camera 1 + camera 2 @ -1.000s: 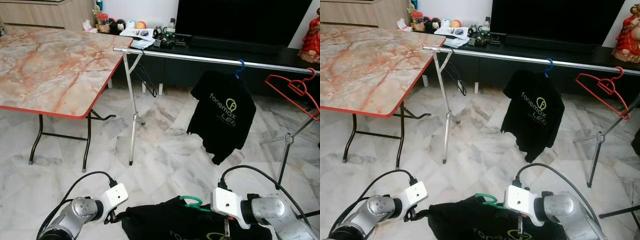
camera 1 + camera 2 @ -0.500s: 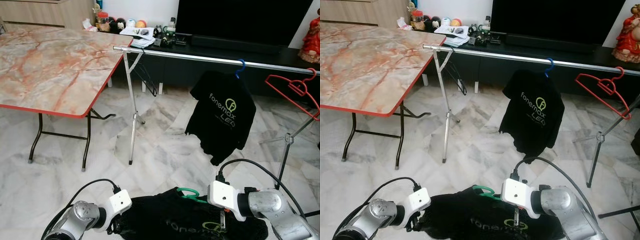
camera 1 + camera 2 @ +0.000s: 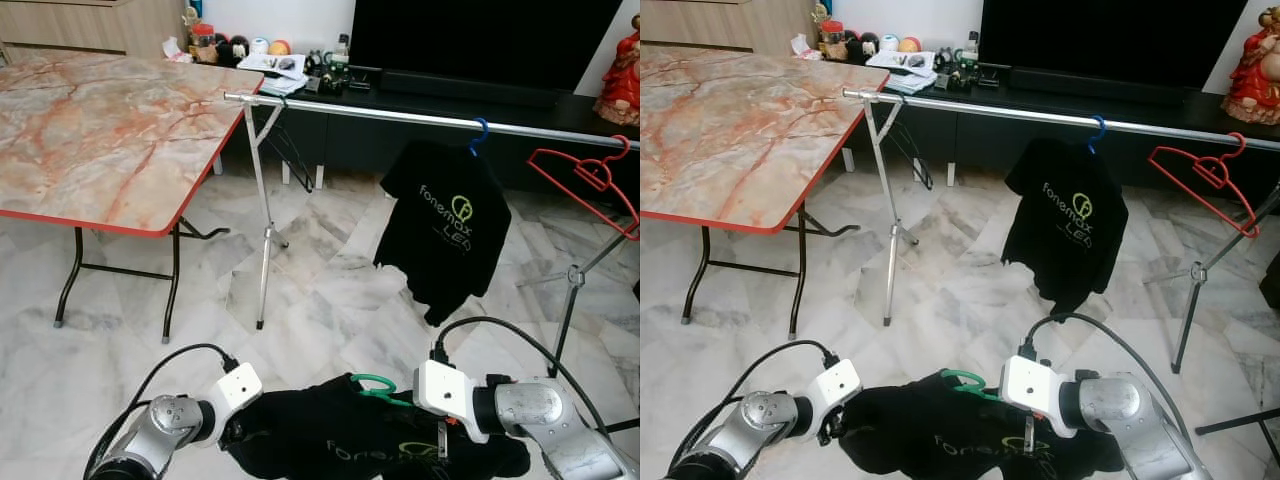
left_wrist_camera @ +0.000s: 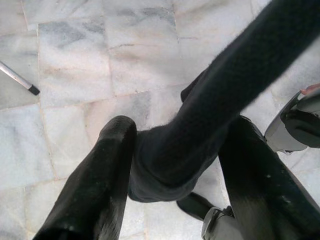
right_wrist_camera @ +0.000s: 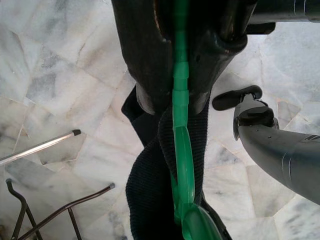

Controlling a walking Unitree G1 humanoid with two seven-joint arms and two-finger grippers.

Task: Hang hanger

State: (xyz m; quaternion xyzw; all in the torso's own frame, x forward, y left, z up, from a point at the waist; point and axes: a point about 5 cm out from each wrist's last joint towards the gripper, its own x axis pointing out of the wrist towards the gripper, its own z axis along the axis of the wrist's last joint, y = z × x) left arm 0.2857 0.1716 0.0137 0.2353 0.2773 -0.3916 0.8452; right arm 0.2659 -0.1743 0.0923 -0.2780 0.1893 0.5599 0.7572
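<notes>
The robot holds a black shirt (image 3: 340, 440) low in front of it, above the white marble floor (image 3: 330, 300). A green hanger (image 3: 372, 385) sits in the neck of the shirt, and its hook sticks up near the middle. The right gripper (image 5: 175, 100) is closed tight on the green hanger, with the green bar running between its two black fingers. The left gripper (image 4: 172, 165) is open around a fold of the black shirt at its left side, and the cloth lies loose between the fingers (image 4: 100, 180). Farther back stands a long silver rail (image 3: 420, 117) on thin legs. Another black shirt (image 3: 448, 230) hangs there on a blue hanger (image 3: 480, 135). A red hanger (image 3: 590, 180) hangs near the right end, maybe a bit crooked, but it is hard to tell. A big table (image 3: 100, 130) with a red edge stands to the left.
</notes>
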